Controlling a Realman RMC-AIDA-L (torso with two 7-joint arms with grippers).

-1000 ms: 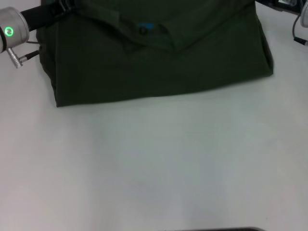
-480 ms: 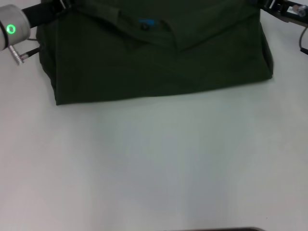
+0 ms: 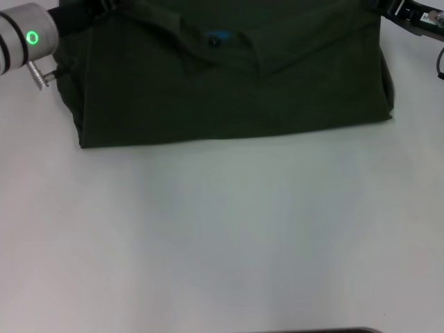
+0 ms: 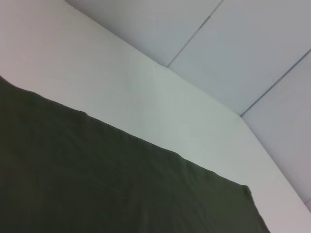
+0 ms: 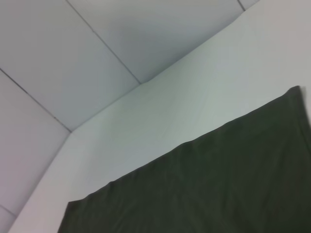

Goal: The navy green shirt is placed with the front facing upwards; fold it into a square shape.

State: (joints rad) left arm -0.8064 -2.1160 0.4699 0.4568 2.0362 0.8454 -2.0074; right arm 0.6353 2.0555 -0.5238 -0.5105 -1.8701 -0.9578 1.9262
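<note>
The left pincer (image 3: 83, 10) meets the left side of the navy green shirt (image 3: 229, 83), which lies folded on the white tabletop (image 3: 222, 236); the right pincer (image 3: 388, 7) meets its right side. Neither pincer's grip can be told.

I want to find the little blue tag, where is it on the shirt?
In the head view the blue label sits inside the neck of the navy green shirt, near the far middle of the white table.
</note>
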